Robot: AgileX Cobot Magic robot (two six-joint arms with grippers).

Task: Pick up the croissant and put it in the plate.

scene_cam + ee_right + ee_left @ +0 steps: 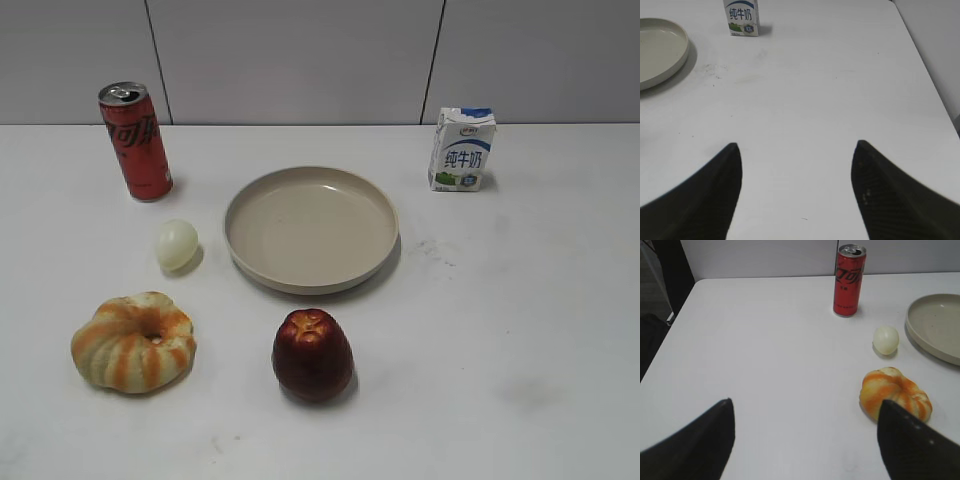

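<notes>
Nearest the camera in the exterior view, the croissant (133,341) lies on the white table (520,330) at the front left, with the dark red apple (313,354) well to its right and clear of it. Neither arm shows in that view, so the pick has not begun. In the left wrist view the left gripper (805,412) has its jaws spread wide with nothing between them, and the croissant (895,393) sits just past its right finger (912,447), off to the right of the gap. The right gripper (797,162) is likewise spread and empty over bare table, far from the pastry. The left arm looks the natural choice. To do the step well, it should probably shift right until the pastry is centred between the jaws, then descend straight and close across the ring's width gently, since the puffy body may squash or slip. Beyond the croissant, the small pale egg (177,244) rests just left of the plate (311,229) and may roll if brushed, so the carry should lift high and pass in front of it. The red can (135,141) and the milk carton (462,149) stand farthest back, out of that path.
</notes>
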